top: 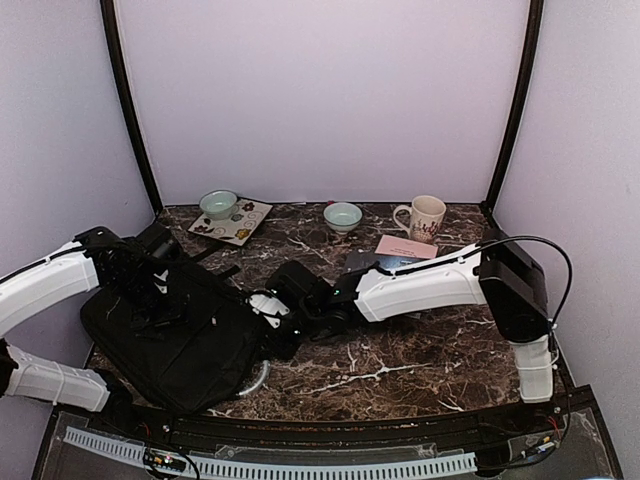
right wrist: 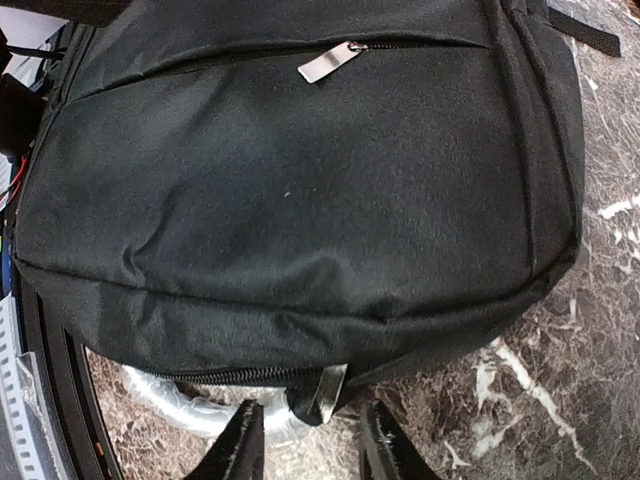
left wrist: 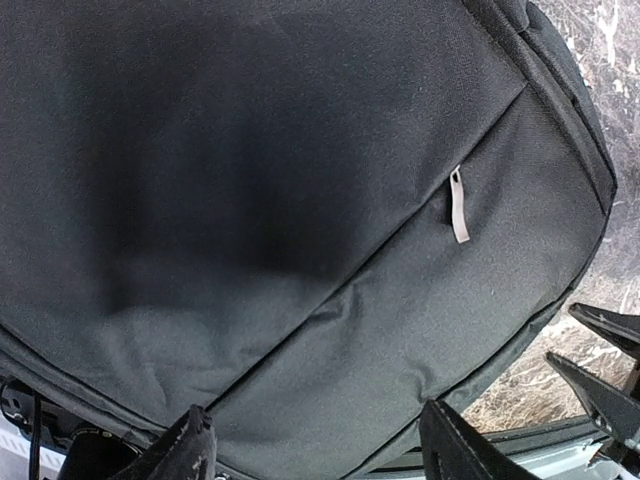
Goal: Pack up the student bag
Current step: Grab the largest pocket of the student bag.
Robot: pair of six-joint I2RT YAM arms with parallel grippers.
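Observation:
The student bag (top: 170, 330) is a large black fabric backpack lying flat at the left front of the marble table. Its grey-white curved handle (top: 258, 380) sticks out at its near right edge. My left gripper (top: 160, 300) hovers over the bag's top face, open and empty; in the left wrist view (left wrist: 315, 450) the bag (left wrist: 280, 200) and a grey zipper pull (left wrist: 458, 205) fill the frame. My right gripper (top: 268, 310) is at the bag's right edge, open. In the right wrist view (right wrist: 310, 450) its fingers flank a metal zipper pull (right wrist: 330, 392) without touching it, beside the handle (right wrist: 190, 405).
At the back stand a patterned tray (top: 240, 225) with a pale green bowl (top: 218, 204), a second bowl (top: 343, 215) and a mug (top: 425, 217). A pink card (top: 405, 247) lies on a dark flat item (top: 375, 263) behind the right arm. Purple walls enclose the table.

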